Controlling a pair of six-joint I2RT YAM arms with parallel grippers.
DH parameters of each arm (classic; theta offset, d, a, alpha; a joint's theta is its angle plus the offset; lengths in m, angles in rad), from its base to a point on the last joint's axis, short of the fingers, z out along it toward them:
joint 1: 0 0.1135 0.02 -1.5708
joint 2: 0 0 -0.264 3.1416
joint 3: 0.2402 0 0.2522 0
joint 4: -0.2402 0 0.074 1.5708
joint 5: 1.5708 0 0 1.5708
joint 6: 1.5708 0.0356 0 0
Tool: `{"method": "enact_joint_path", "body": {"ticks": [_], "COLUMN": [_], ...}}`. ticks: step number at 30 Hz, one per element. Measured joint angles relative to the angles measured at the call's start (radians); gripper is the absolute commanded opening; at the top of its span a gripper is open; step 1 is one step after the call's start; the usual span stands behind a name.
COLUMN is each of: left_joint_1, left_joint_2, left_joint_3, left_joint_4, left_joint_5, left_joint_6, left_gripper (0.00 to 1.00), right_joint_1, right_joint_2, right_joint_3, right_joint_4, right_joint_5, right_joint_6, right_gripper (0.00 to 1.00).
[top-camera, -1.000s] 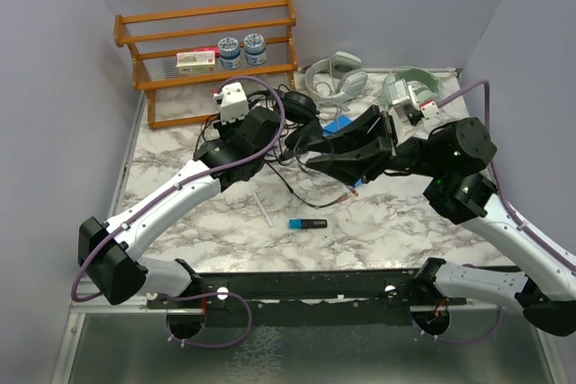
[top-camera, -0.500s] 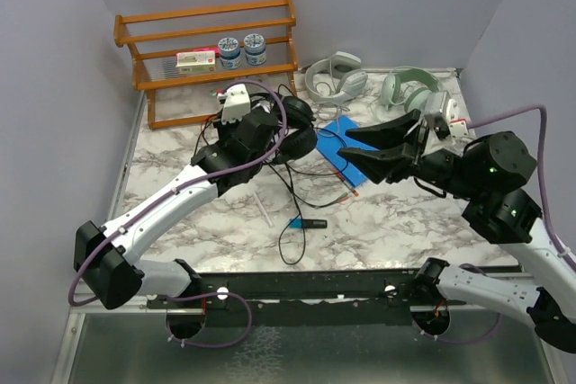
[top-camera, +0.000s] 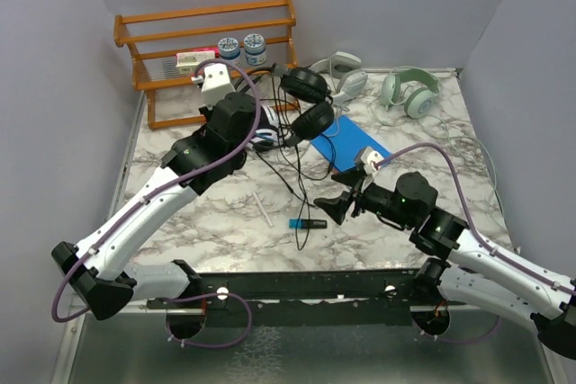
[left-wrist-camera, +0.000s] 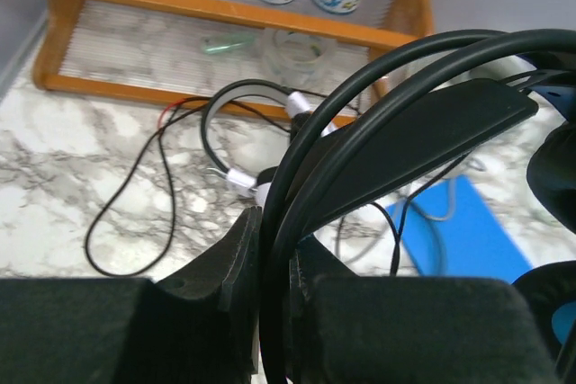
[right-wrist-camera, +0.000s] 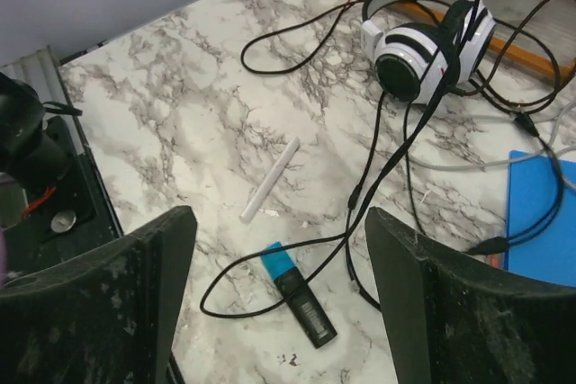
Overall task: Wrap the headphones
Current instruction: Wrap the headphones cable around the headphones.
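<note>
My left gripper (top-camera: 267, 129) is shut on the headband of the all-black headphones (top-camera: 309, 103) and holds them above the table; the headband (left-wrist-camera: 423, 123) runs between my jaws in the left wrist view. Their thin cable (top-camera: 300, 195) hangs to the table and loops near the front. The white-and-black headphones (top-camera: 263, 139) lie below them, also in the right wrist view (right-wrist-camera: 423, 51). Two pale pairs lie at the back, one (top-camera: 337, 74) left of the other (top-camera: 409, 89). My right gripper (top-camera: 338, 208) is open and empty, low over the cable loop (right-wrist-camera: 270, 263).
A wooden rack (top-camera: 202, 51) with two jars and a box stands at the back left. A blue notebook (top-camera: 353, 144) lies mid-table. A blue-capped marker (top-camera: 308, 223) and a white stick (top-camera: 263, 209) lie near the front. Loose cables spread left of the notebook.
My left gripper has lifted the black headphones up and back toward the rack. My right gripper has pulled back from them and dropped low near the marker, still open.
</note>
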Motion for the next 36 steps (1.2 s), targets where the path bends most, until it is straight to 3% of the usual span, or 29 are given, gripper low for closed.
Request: {"method": "enact_joint_path", "body": {"ticks": [7, 13, 17, 23, 27, 36], "left_joint_1": [0.000, 0.000, 0.000, 0.000, 0.000, 0.000], "left_joint_2": [-0.052, -0.071, -0.063, -0.036, -0.008, 0.033], "left_joint_3": [0.141, 0.256, 0.331, 0.433, 0.492, 0.559], "left_joint_4": [-0.067, -0.097, -0.115, -0.134, -0.142, -0.147], "left_joint_5": [0.101, 0.189, 0.238, 0.261, 0.263, 0.275], "left_joint_6": [-0.070, -0.099, -0.103, -0.105, -0.105, -0.103], "left_gripper": [0.00, 0.00, 0.00, 0.00, 0.00, 0.00], "right_joint_1": [0.000, 0.000, -0.001, -0.001, -0.001, -0.001], "right_joint_2": [-0.021, 0.103, 0.215, 0.323, 0.425, 0.668], "right_joint_3": [-0.171, -0.203, -0.155, -0.068, -0.013, 0.157], "right_joint_4": [0.296, 0.498, 0.546, 0.637, 0.713, 0.837], "right_joint_5": [0.050, 0.149, 0.155, 0.033, -0.005, 0.147], "right_joint_6": [0.021, 0.040, 0.039, 0.057, 0.079, 0.054], "right_gripper": [0.88, 0.89, 0.88, 0.87, 0.95, 0.99]}}
